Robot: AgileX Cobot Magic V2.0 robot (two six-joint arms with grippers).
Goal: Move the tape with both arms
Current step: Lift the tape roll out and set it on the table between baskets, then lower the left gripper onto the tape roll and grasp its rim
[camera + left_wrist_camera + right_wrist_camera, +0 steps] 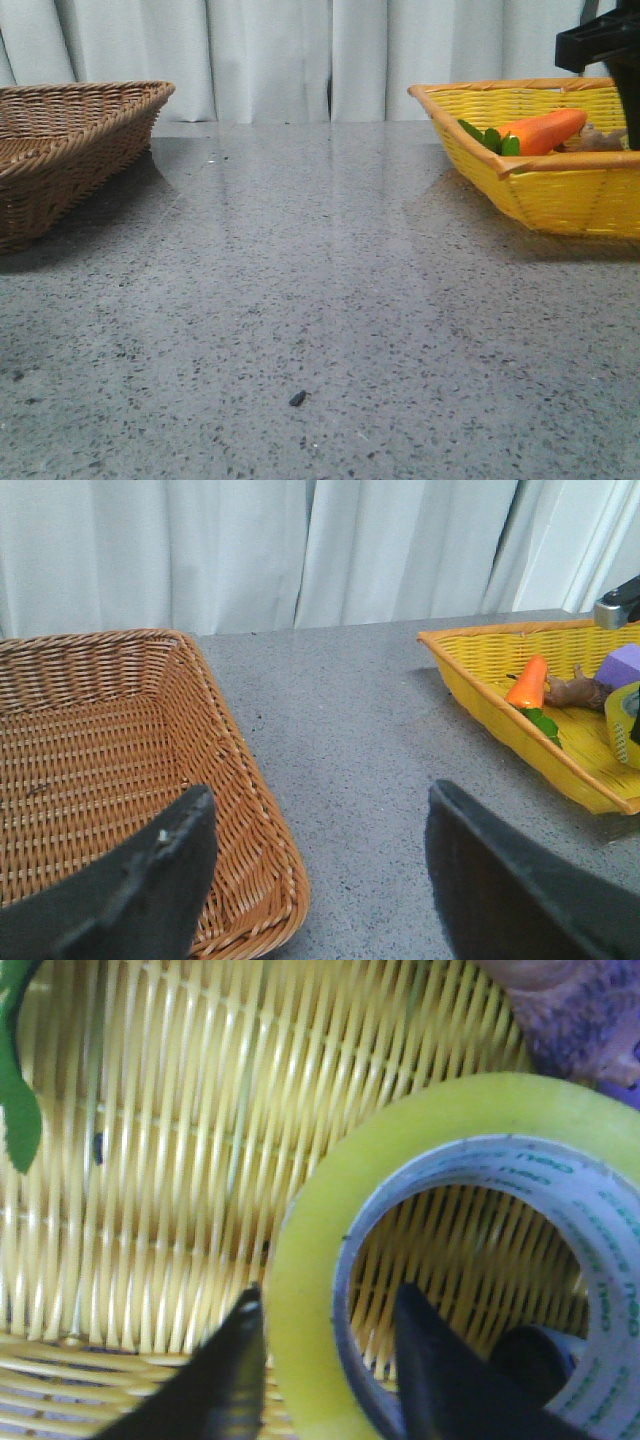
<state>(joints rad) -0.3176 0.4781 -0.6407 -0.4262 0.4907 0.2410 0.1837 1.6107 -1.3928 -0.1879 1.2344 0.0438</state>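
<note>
The tape is a pale yellow-green roll with a grey-blue printed core, lying flat in the yellow basket. My right gripper straddles its wall, one finger outside and one inside the ring, with a small gap still showing at the inner finger. In the front view only a black part of the right arm shows above the basket, and the tape is hidden there. The tape's edge shows in the left wrist view. My left gripper is open and empty over the table, beside the brown basket.
The yellow basket also holds an orange carrot with green leaves, a beige lumpy piece and a purple block. The brown wicker basket stands at the far left. A small dark speck lies on the grey table.
</note>
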